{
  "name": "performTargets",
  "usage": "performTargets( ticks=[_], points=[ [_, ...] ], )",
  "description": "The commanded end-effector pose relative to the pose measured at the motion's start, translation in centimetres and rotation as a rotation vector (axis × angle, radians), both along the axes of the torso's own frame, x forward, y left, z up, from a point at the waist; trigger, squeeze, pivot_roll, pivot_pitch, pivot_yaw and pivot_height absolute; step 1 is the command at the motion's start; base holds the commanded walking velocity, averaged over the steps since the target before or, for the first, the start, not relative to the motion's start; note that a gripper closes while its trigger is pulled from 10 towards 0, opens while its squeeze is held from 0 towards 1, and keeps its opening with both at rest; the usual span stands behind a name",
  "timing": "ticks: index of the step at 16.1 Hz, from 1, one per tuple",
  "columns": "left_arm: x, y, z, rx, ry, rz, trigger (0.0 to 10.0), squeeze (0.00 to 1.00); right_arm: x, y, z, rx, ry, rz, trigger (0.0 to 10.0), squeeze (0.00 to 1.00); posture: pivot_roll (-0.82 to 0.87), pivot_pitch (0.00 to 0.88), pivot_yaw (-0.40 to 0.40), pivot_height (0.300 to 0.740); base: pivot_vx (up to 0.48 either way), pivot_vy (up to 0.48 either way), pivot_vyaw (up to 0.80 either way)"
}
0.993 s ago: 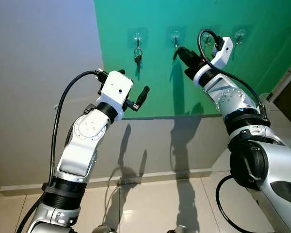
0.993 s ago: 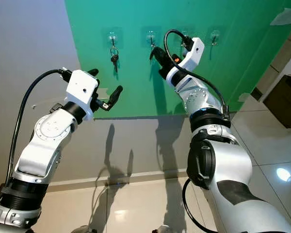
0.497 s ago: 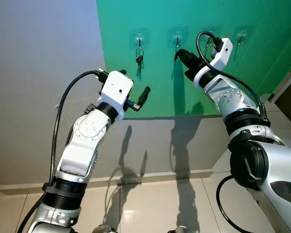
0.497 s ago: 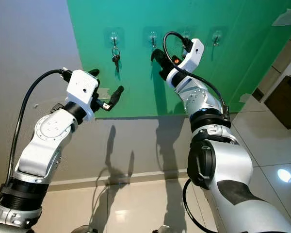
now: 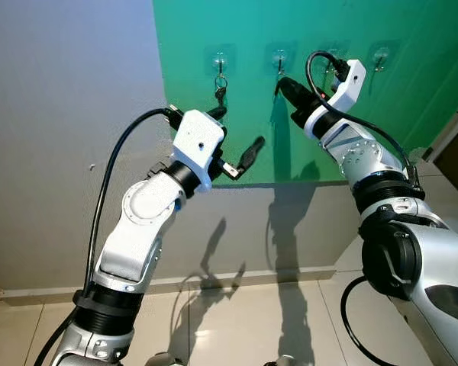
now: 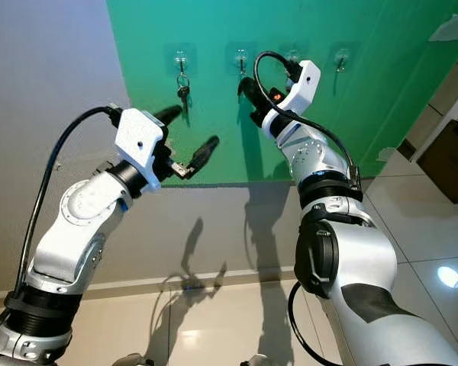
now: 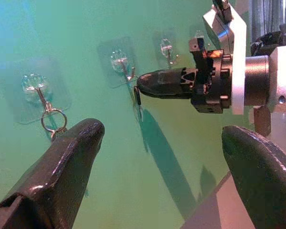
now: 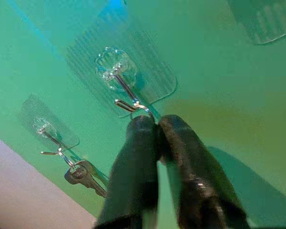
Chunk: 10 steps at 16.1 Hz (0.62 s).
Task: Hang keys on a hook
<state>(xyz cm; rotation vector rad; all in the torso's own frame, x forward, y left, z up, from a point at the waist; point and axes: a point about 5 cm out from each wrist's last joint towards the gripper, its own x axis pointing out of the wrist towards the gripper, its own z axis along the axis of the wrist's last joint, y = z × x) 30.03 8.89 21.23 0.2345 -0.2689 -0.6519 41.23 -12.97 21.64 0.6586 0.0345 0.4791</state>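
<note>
Since a second ago the left gripper [image 5: 237,133] has swung up and toward the green wall panel [image 5: 412,91], its jaws now spread wide just below the first hook, while the right gripper [image 8: 156,128] has held its place at the second hook.

A set of keys [image 5: 218,91] hangs on a ring from the first hook [image 5: 220,59], directly above the open left jaws; in the left wrist view that ring dangles just beyond one black finger [image 7: 62,157]. The right jaws are pressed together with their tips right against the bend of the second hook [image 8: 128,106]; whether a key ring is pinched between them cannot be told, though a thin dark piece hangs at the tips in the left wrist view. Two more clear adhesive hooks [image 5: 378,56] sit further along the panel, past the right gripper's wrist. The panel is fixed to a grey wall [image 5: 61,137], and pale floor tiles [image 5: 237,320] lie beneath both arms.
</note>
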Motion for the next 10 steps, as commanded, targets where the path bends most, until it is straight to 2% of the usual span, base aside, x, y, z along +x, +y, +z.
performTargets(
  ticks=[1, 3, 4, 5, 6, 7, 8, 9, 10],
  points=[
    [-0.2, -0.2, 0.3, 0.007, -0.012, -0.02, 10.0, 0.0, -0.1, -0.3, -0.4, -0.006, 0.009, -0.006, 10.0, 1.0, -0.03, 0.0, -0.039, 0.718, 0.0, 0.0, 0.0],
    [-0.2, -0.1, 0.3, 0.008, -0.01, -0.02, 10.0, 0.0, -0.1, -0.3, -0.6, -0.003, 0.015, -0.008, 10.0, 1.0, -0.03, 0.0, -0.039, 0.718, 0.0, 0.0, 0.0],
    [-0.2, 0.0, 0.2, 0.004, -0.004, -0.01, 10.0, 0.0, -0.2, -0.4, -0.9, -0.002, 0.023, -0.017, 10.0, 0.91, -0.03, 0.0, -0.041, 0.718, 0.0, 0.0, 0.0],
    [0.0, 0.3, -0.1, -0.008, 0.016, 0.016, 10.0, 0.0, -0.3, -0.6, -1.5, -0.003, 0.034, -0.032, 10.0, 0.37, -0.02, 0.0, -0.045, 0.718, 0.0, 0.0, 0.0],
    [0.1, 0.6, -0.4, -0.028, 0.035, 0.039, 10.0, 0.0, -0.5, -0.7, -2.0, -0.009, 0.037, -0.039, 10.0, 0.0, -0.02, 0.0, -0.045, 0.718, 0.0, 0.0, 0.0],
    [0.6, 1.9, -1.4, -0.078, 0.082, 0.127, 10.0, 0.0, -1.3, -1.2, -3.3, -0.019, 0.02, -0.036, 10.0, 0.0, -0.02, 0.0, -0.051, 0.718, 0.0, 0.0, 0.0],
    [0.7, 2.5, -1.9, -0.088, 0.097, 0.166, 10.0, 0.0, -1.8, -1.5, -3.8, -0.023, 0.008, -0.036, 10.0, 0.0, -0.02, 0.0, -0.056, 0.718, 0.0, 0.0, 0.0],
    [0.8, 4.3, -3.4, -0.043, 0.139, 0.269, 10.0, 0.0, -3.3, -2.5, -4.7, -0.038, -0.034, -0.067, 10.0, 0.0, -0.02, 0.0, -0.057, 0.718, 0.0, 0.0, 0.0],
    [0.7, 5.1, -4.2, -0.013, 0.156, 0.313, 10.0, 0.0, -4.3, -3.1, -4.9, -0.058, -0.057, -0.093, 10.0, 0.0, -0.03, 0.0, -0.059, 0.718, 0.0, 0.0, 0.0]
  ],
)
